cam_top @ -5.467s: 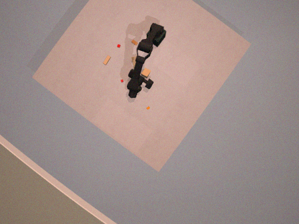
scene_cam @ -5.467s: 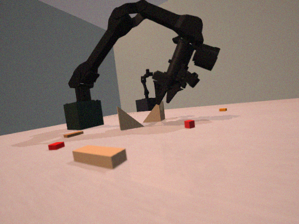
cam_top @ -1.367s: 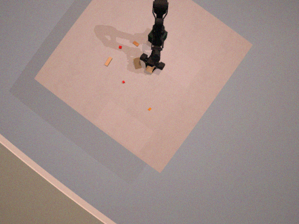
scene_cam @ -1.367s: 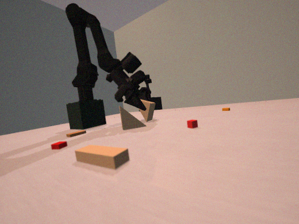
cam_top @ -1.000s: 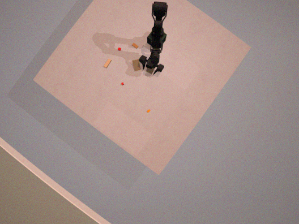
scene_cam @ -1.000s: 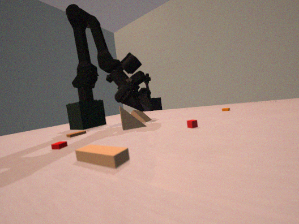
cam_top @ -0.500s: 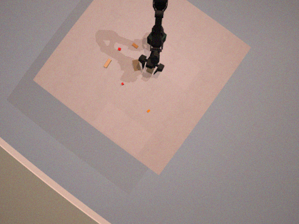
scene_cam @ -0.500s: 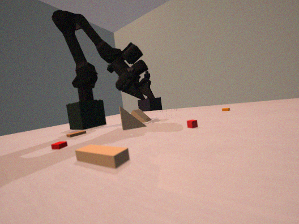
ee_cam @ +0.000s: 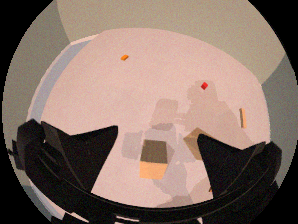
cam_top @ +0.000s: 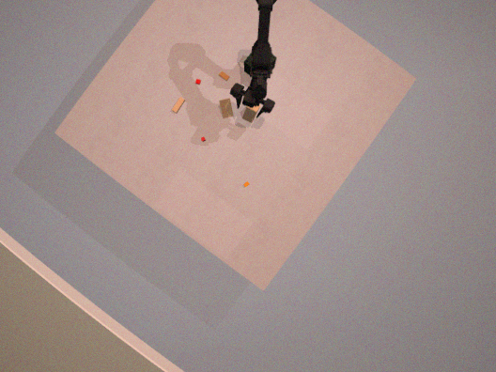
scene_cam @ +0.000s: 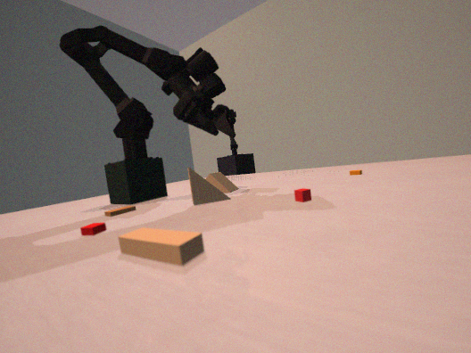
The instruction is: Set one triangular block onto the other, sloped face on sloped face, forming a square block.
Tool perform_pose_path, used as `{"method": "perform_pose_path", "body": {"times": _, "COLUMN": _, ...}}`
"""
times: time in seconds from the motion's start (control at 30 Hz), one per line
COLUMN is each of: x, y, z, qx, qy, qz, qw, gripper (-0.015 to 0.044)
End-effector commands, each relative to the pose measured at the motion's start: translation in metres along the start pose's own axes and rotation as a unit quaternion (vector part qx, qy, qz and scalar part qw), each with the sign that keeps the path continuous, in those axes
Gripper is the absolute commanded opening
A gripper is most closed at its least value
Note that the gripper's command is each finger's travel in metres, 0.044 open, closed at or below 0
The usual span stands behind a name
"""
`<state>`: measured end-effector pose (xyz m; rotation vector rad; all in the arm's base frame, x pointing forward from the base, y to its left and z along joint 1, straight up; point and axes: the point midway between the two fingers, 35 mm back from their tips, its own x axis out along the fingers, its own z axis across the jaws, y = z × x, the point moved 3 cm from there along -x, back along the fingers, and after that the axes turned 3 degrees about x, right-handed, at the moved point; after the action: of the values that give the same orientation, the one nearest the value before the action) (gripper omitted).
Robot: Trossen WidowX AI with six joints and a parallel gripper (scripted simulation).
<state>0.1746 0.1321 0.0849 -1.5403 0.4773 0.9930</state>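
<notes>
One triangular block [cam_top: 225, 108] [scene_cam: 204, 191] [ee_cam: 194, 142] stands on the table, its sloped face falling to the right in the exterior view; my right finger partly hides it in the wrist view. The other triangular block [cam_top: 249, 116] [scene_cam: 220, 182] [ee_cam: 154, 152] rests on the table a short gap away, with one dark face and one lit face in the wrist view. The two blocks are apart. My gripper [cam_top: 248, 112] [scene_cam: 225, 133] [ee_cam: 158, 135] is wide open and empty. It hangs above the second block and does not touch it.
A tan bar [cam_top: 178, 105] [scene_cam: 153, 242] [ee_cam: 243, 118], a brown bar [cam_top: 224, 76] [scene_cam: 120, 211], a red block [cam_top: 198, 82] [scene_cam: 93, 229], a red cube [cam_top: 203, 139] [scene_cam: 302, 195] [ee_cam: 204, 86] and an orange piece [cam_top: 246, 184] [scene_cam: 355, 172] [ee_cam: 124, 57] lie around the blocks.
</notes>
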Motion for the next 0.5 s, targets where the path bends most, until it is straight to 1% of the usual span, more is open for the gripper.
{"method": "perform_pose_path", "body": {"times": 0.0, "x": -0.012, "y": 0.046, "z": -0.002, "qx": -0.001, "qy": 0.002, "qz": 0.079, "qw": 0.997, "gripper": 0.044}}
{"method": "perform_pose_path", "body": {"times": 0.03, "x": -0.016, "y": 0.059, "z": -0.003, "qx": -0.001, "qy": 0.006, "qz": 0.102, "qw": 0.995, "gripper": 0.044}}
{"method": "perform_pose_path", "body": {"times": 0.1, "x": -0.019, "y": 0.068, "z": -0.005, "qx": -0.002, "qy": 0.009, "qz": 0.119, "qw": 0.993, "gripper": 0.044}}
{"method": "perform_pose_path", "body": {"times": 0.37, "x": -0.019, "y": 0.068, "z": -0.005, "qx": -0.002, "qy": 0.009, "qz": 0.119, "qw": 0.993, "gripper": 0.044}}
{"method": "perform_pose_path", "body": {"times": 0.47, "x": -0.013, "y": 0.068, "z": -0.004, "qx": -0.001, "qy": 0.01, "qz": 0.12, "qw": 0.993, "gripper": 0.044}}
